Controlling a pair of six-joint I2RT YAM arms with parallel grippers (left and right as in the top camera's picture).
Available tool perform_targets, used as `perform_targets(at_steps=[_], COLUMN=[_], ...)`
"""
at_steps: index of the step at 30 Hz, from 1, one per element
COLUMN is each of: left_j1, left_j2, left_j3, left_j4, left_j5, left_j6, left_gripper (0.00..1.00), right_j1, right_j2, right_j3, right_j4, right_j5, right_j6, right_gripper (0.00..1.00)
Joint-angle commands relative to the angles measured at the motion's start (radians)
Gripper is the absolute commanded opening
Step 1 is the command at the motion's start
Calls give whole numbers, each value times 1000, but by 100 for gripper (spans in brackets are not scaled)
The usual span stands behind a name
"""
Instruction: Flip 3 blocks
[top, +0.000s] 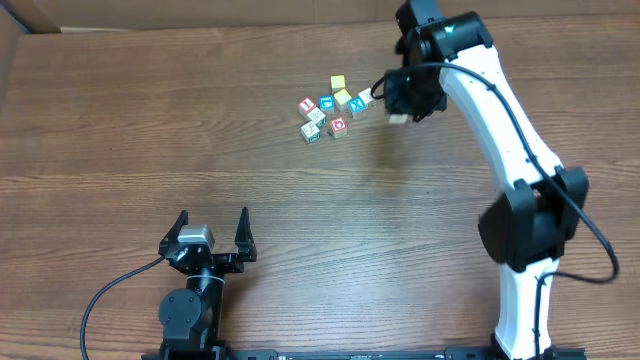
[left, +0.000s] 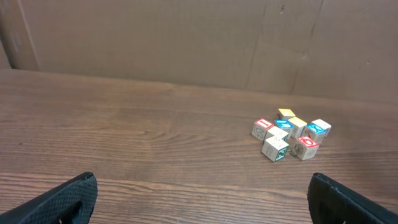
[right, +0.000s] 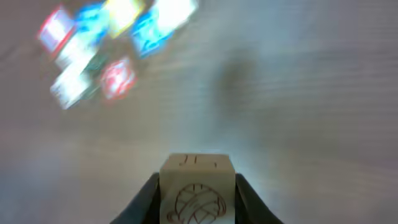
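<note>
Aloft, right end effector (right: 197, 202) grips pale block (right: 197, 171).

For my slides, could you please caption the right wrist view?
Right gripper grips a pale, brown-sketched block above the table; other blocks blurred upper left.

Seen from overhead, bare table (top: 150, 130) spans left and centre frame, passable from the left and below. The block cluster (top: 330, 112) sits packed at upper centre, cubes touching. The right gripper (top: 400, 112), clamped on a pale block (right: 198, 186), and the right arm (top: 520, 170) close off the cluster's right side
</note>
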Motion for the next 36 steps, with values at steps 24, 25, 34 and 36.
perform_targets(at_steps=[24, 25, 34, 36], left_j1=[-6, -6, -6, -6], left_j2=[-9, -9, -9, -9], left_j3=[-3, -3, -3, -3], left_j4=[2, 2, 2, 2], left_j5=[8, 8, 8, 8], left_j6=[22, 22, 22, 22], left_gripper=[100, 100, 100, 100], right_j1=[254, 251, 312, 345], right_j2=[-19, -20, -21, -21], right_j3=[-373, -354, -356, -362], right_j4=[159, 140, 108, 132], right_j5=[-130, -130, -220, -246], right_j6=[213, 212, 211, 212], right_gripper=[96, 96, 4, 4])
